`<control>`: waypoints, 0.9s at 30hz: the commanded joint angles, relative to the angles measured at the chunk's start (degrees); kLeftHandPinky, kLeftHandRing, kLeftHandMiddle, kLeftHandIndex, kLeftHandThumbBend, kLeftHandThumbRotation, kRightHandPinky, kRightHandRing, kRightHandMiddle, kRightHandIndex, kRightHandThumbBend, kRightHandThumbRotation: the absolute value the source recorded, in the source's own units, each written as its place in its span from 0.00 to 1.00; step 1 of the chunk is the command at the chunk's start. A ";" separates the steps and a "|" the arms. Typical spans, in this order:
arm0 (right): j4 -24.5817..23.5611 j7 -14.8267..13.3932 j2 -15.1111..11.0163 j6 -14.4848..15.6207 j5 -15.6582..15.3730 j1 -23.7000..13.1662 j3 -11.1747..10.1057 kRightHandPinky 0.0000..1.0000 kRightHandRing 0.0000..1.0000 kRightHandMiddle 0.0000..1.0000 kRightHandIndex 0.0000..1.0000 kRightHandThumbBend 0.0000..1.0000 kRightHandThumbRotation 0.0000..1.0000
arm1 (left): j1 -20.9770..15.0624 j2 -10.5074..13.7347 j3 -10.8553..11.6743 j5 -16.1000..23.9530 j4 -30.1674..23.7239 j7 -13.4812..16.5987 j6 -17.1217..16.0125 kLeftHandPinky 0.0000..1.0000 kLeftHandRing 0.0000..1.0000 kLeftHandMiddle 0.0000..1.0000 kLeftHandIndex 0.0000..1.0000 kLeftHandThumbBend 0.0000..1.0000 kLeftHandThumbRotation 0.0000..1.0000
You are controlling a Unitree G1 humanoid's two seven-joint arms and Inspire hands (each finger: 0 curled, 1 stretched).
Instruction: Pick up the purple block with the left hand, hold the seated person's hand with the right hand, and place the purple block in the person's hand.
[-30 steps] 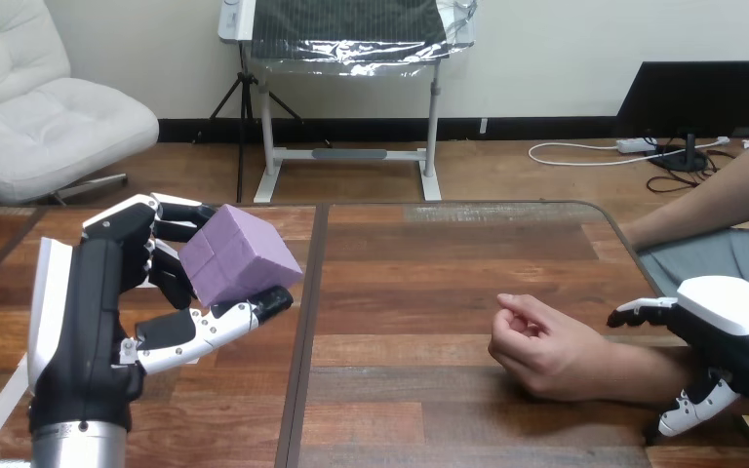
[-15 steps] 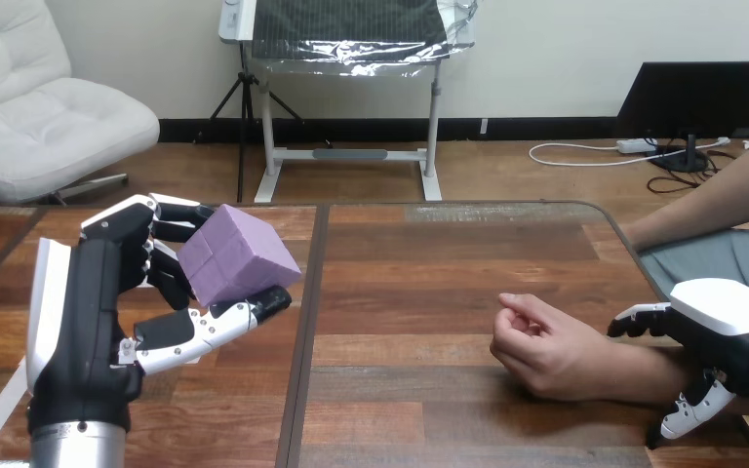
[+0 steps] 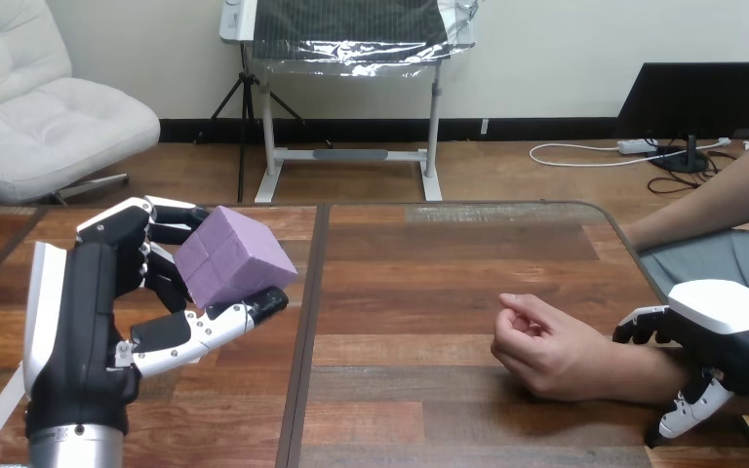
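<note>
Left hand point(image 3: 88, 312) is gripping the purple block point(image 3: 232, 258) — open table point(image 3: 429, 292) is lying between it and the person's hand point(image 3: 536, 346); right hand point(image 3: 731, 322) is sitting at the wrist point(image 3: 634, 375) by the right edge, not yet clasped.

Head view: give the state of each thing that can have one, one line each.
purple block: lifted off the table, tilted, gripped in the left hand.
left hand: raised, fingers and thumb curled round the purple block.
right hand: fingers and thumb still spread at the person's wrist, not yet gripping.
person's hand: resting on the table, fingers curled in, not yet open.

Left hand point(image 3: 83, 307) black (white-shelled), forearm point(image 3: 73, 448) silver.
</note>
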 commanded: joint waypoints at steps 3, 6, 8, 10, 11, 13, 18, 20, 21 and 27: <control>2.85 2.39 1.73 3.46 -1.49 -0.30 3.44 0.59 0.77 0.78 0.78 0.93 0.18 | -1.99 -0.68 0.66 -0.04 -2.24 0.46 -1.04 0.24 0.30 0.35 0.39 0.67 0.00; 3.23 2.56 1.86 3.52 -1.77 -0.54 4.16 0.58 0.76 0.77 0.77 0.92 0.19 | -2.09 -0.74 0.68 0.12 -2.25 0.51 -1.13 0.24 0.30 0.35 0.39 0.67 0.00; 3.33 3.18 2.04 3.96 -1.72 -0.68 4.60 0.57 0.75 0.77 0.77 0.92 0.20 | -2.19 -0.85 0.76 -0.29 -2.10 0.43 -1.28 0.24 0.30 0.35 0.39 0.67 0.00; 3.36 3.37 2.14 4.17 -1.76 -0.72 5.02 0.56 0.74 0.77 0.77 0.92 0.21 | -2.21 -0.99 0.85 -0.73 -2.06 0.30 -1.18 0.24 0.30 0.36 0.39 0.67 0.00; 3.43 3.30 2.18 4.19 -1.83 -0.75 5.22 0.55 0.73 0.77 0.77 0.91 0.21 | -2.23 -1.07 0.87 -0.90 -2.02 0.26 -1.08 0.24 0.30 0.36 0.39 0.67 0.00; 3.44 3.16 2.23 4.14 -1.99 -0.73 5.63 0.54 0.72 0.76 0.76 0.91 0.21 | -2.30 -1.07 0.96 -1.09 -1.83 0.22 -1.14 0.24 0.30 0.36 0.39 0.66 0.00; 3.15 3.82 2.32 4.58 -1.96 -0.70 6.41 0.50 0.67 0.75 0.75 0.90 0.21 | -2.43 -0.94 1.08 -1.29 -1.58 0.17 -1.39 0.24 0.30 0.36 0.39 0.66 0.00; 3.35 3.46 2.48 4.43 -2.08 -0.69 6.71 0.49 0.66 0.74 0.75 0.90 0.21 | -2.46 -1.07 1.08 -1.25 -1.65 0.28 -1.18 0.24 0.30 0.36 0.39 0.66 0.00; 3.41 3.33 2.51 4.39 -2.09 -0.70 6.81 0.49 0.65 0.74 0.75 0.90 0.21 | -2.47 -1.11 1.08 -1.24 -1.67 0.31 -1.12 0.24 0.30 0.36 0.39 0.65 0.00; 2.86 3.54 2.54 4.59 -2.47 -0.65 7.96 0.47 0.63 0.72 0.73 0.90 0.22 | -2.54 -1.17 1.05 -1.37 -1.48 0.33 -1.37 0.24 0.30 0.36 0.39 0.65 0.00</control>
